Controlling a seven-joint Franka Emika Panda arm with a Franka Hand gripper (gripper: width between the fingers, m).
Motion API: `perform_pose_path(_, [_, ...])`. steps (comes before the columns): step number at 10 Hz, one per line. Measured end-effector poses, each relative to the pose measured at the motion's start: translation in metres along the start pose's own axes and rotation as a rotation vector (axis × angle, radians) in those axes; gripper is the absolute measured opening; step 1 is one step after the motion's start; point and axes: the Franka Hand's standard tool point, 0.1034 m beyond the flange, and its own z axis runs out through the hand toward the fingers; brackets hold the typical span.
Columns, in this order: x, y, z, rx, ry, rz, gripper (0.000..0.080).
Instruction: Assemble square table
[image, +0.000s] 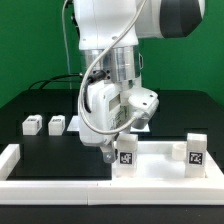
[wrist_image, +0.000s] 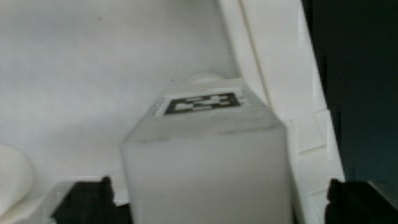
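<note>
First leg (image: 196, 150) was seemingly planted on the tabletop (image: 160, 164), second leg (wrist_image: 203, 150) was standing below the open gripper (image: 115, 150) over it, two loose legs (image: 32, 125) (image: 56, 124) were left off it.

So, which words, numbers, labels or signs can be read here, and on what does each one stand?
No word, brand or number can be read in either view.
Black-and-white square tag, a pattern without letters: on the leg in the wrist view.
Similar tags, too small to make out: on the two nearer legs and the two farther legs in the exterior view.
</note>
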Motion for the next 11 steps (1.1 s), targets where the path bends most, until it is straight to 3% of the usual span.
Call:
perform_pose_path(1, [-0.006, 0.000, -0.011, 0.011, -0.012, -0.019, 0.0631])
perform_pose_path(3, [-0.012, 0.003, -0.033, 0.028, -0.033, -0.025, 0.0646])
perform_pose_path(11, [-0.010, 0.005, -0.028, 0.022, -0.026, -0.025, 0.0648])
